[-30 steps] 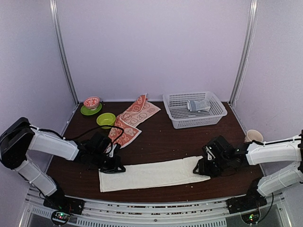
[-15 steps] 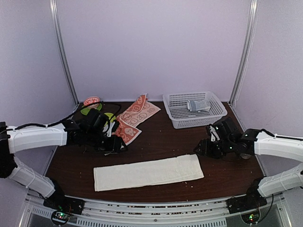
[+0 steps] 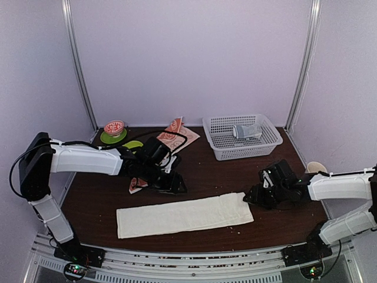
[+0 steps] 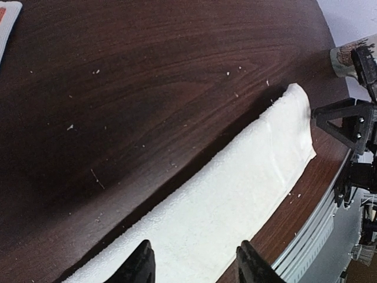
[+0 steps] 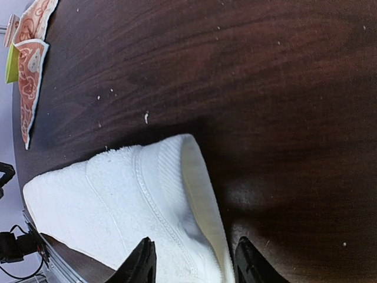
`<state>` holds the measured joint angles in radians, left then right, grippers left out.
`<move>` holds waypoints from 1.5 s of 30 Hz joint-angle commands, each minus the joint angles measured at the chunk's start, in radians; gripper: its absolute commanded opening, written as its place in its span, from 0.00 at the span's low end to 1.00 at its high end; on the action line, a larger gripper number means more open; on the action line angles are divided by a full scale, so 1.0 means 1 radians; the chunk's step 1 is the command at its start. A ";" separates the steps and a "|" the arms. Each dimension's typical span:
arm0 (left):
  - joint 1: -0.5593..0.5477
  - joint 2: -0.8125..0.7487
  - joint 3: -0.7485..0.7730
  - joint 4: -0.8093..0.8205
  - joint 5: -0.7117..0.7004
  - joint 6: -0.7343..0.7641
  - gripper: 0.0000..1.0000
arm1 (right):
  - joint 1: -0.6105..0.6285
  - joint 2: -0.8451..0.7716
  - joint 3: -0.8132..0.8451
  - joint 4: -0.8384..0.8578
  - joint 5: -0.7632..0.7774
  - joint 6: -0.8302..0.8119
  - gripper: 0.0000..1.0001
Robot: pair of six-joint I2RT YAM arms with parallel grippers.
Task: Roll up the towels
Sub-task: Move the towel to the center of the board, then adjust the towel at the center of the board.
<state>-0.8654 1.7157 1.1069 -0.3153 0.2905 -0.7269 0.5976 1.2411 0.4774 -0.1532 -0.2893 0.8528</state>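
Both the left pincer (image 4: 193, 265) and right pincer (image 5: 189, 262) gape empty beside the cream towel (image 3: 184, 216).

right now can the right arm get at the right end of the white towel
Probably yes. The right claw sits open right at the curled right end of the white towel. In the wrist view that end lies directly ahead of it, and nothing shows in between.
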 commanded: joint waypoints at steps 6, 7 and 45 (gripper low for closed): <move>0.002 -0.015 0.006 0.035 0.021 0.004 0.48 | 0.001 -0.014 -0.079 0.106 -0.079 0.045 0.39; 0.003 -0.015 0.003 0.035 0.021 0.004 0.48 | 0.002 -0.017 -0.084 0.113 -0.079 0.048 0.38; 0.003 0.009 -0.027 0.054 0.026 -0.020 0.43 | 0.017 -0.187 -0.086 -0.150 -0.078 -0.006 0.00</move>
<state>-0.8650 1.7142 1.0863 -0.2920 0.3035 -0.7418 0.6109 1.0611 0.3851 -0.2253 -0.3775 0.8768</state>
